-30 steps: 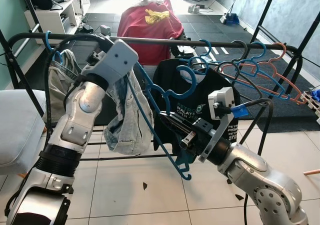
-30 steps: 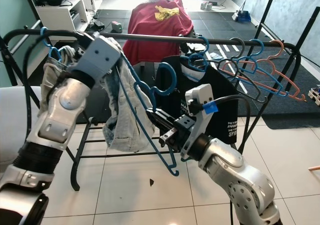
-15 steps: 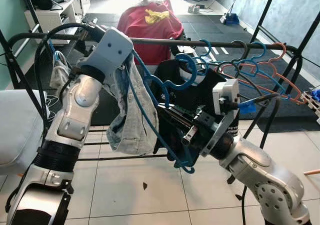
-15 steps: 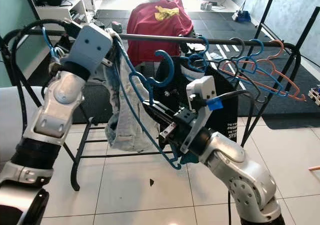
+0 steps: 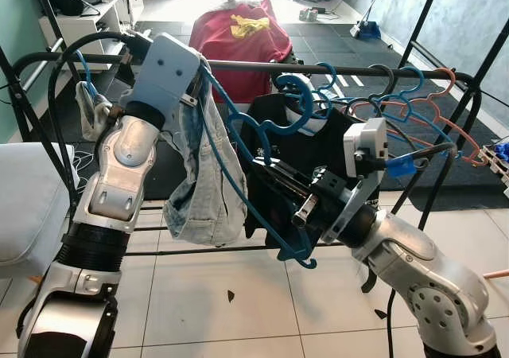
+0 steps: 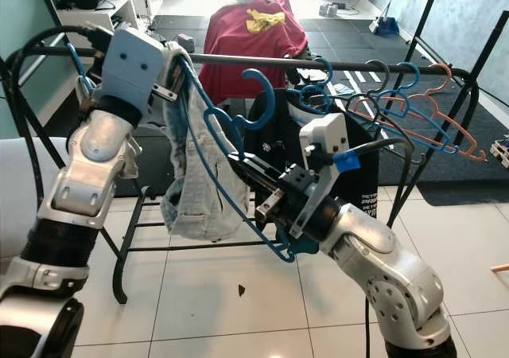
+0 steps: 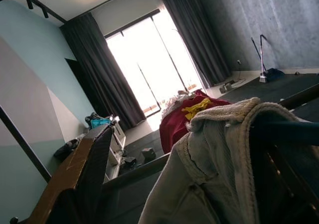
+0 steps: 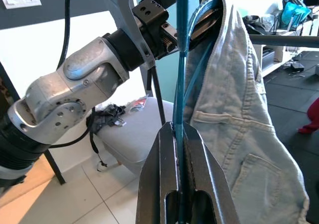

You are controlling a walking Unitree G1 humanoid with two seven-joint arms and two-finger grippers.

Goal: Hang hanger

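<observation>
you have the blue hanger (image 5: 238,175) with the denim garment (image 5: 203,183) lifted just short of the rail (image 5: 262,66), its hook not yet over it. your right hand (image 8: 179,134) is clamped on its shoulder by the hook's base; the left hand (image 6: 171,64) grips its upper end. hung hangers (image 5: 406,107) and a black shirt (image 5: 318,147) crowd the rail's right.

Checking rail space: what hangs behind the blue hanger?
Behind the blue hanger a black T-shirt hangs on the rail; the denim garment covers the hanger's far end.
</observation>
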